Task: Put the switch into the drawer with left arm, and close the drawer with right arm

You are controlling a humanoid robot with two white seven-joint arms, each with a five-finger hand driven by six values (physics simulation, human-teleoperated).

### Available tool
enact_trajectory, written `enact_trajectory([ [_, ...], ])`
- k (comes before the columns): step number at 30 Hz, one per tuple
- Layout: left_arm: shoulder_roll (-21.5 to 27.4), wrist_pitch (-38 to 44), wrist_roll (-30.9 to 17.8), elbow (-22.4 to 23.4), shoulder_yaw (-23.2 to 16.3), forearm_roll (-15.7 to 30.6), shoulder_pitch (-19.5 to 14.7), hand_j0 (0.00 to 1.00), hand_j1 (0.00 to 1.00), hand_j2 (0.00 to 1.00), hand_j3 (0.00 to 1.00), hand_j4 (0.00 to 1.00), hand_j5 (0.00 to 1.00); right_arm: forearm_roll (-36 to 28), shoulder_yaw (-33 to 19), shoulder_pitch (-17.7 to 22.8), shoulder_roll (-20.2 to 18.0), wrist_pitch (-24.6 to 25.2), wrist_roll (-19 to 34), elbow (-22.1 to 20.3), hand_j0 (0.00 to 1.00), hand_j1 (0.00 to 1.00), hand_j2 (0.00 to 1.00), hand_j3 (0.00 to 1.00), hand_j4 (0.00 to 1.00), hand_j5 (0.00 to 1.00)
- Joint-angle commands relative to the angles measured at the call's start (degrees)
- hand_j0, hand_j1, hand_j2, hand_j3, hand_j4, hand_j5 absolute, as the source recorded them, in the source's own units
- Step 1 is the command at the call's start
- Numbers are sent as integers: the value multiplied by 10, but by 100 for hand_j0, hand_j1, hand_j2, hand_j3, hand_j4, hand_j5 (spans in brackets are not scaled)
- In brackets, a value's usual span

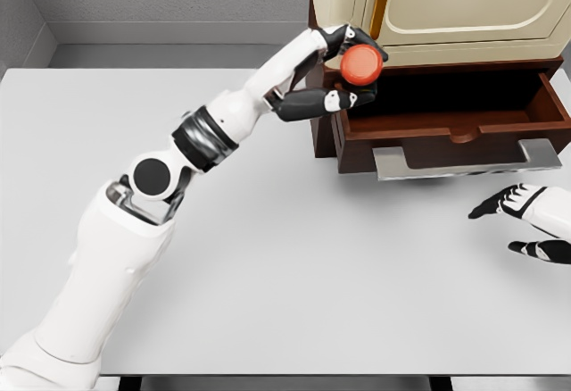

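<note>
My left hand (pixel 350 68) is stretched out to the back right and shut on the switch (pixel 361 65), a round red-orange button. It holds the switch over the left end of the open drawer (pixel 446 128), a dark brown box pulled out of a cabinet with a grey metal handle (pixel 464 161) along its front. The drawer's inside is dark, and I see nothing lying in it. My right hand (pixel 526 217) rests low on the table at the right edge, fingers spread, in front of and below the drawer handle.
A cream cabinet (pixel 446 3) with a brown base stands at the back right, above the drawer. The grey table (pixel 268 257) spreads wide in front of it. A grey wall runs behind.
</note>
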Motion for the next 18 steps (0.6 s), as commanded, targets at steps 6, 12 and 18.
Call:
enact_trajectory([
  [6, -37, 0, 0, 27, -25, -95, -21, 46, 46, 46, 46, 46, 46, -4, -1, -1, -1, 1, 0, 0, 77, 77, 77, 77, 77, 77],
  [12, -42, -3, 0, 42, -60, -165, -60, 46, 46, 46, 46, 46, 46, -4, -1, -1, -1, 1, 0, 0, 77, 77, 77, 77, 77, 77],
  [18, -42, -6, 0, 63, -69, -214, -97, 46, 46, 46, 46, 46, 46, -5, -1, 0, -12, 1, -1, 0, 77, 77, 77, 77, 77, 77],
])
